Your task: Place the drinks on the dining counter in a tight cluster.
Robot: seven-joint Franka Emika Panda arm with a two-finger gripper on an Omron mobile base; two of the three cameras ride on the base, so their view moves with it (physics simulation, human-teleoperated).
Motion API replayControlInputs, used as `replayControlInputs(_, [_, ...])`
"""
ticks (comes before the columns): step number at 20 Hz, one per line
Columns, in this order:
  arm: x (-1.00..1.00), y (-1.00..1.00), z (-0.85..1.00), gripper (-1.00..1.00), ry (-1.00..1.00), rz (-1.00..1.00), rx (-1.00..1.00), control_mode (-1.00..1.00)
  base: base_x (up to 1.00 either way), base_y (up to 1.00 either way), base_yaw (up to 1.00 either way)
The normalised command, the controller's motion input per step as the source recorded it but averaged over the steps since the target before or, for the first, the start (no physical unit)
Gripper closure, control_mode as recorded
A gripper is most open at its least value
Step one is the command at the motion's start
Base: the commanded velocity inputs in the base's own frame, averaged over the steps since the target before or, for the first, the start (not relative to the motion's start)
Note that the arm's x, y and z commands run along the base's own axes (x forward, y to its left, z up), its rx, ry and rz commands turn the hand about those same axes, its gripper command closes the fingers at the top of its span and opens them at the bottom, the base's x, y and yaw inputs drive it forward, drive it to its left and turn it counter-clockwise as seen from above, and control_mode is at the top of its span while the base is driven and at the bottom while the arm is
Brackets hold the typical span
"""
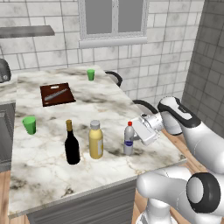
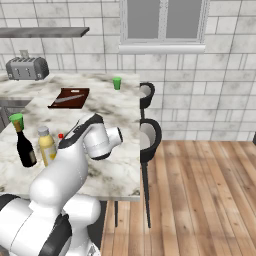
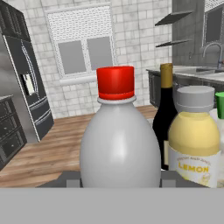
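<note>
Three drinks stand in a row near the front of the dining counter (image 1: 43,170). From left to right they are the dark wine bottle (image 1: 72,148), the yellow bottle (image 1: 96,142) and the small red-capped bottle (image 1: 128,139). My gripper (image 1: 134,136) reaches in from the right, level with the counter. It is shut on the small bottle, which stands upright on the marble. In the hand view this bottle (image 3: 118,144) sits right between my fingertips, with the wine bottle (image 3: 166,113) and the yellow bottle (image 3: 194,140) just behind it. A gap separates the small bottle from the yellow one.
A green cup (image 1: 29,124) stands left of the wine bottle and another green cup (image 1: 90,75) at the far edge. A brown cutting board (image 1: 57,94) lies behind the bottles. Dark stools (image 2: 150,135) stand along the counter's right edge. A toaster (image 2: 27,68) sits on the far counter.
</note>
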Motion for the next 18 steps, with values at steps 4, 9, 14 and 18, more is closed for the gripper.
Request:
replayControlInputs(4, [-0.01,0.00,-0.33,1.00,-0.03,0.00,0.00,-1.00,0.00,0.00,0.00])
replayControlInputs(9, [0.01,0.00,-0.06,1.00,-0.08,0.00,0.00,-1.00,0.00,0.00,0.00])
replayControlInputs(14, [0.24,0.09,0.00,1.00,-0.01,-0.03,-0.05,-1.00,0.00,0.00,0.00])
replayControlInputs(18, [0.32,0.14,0.00,1.00,0.00,-0.06,-0.04,-1.00,0.00,0.00,0.00])
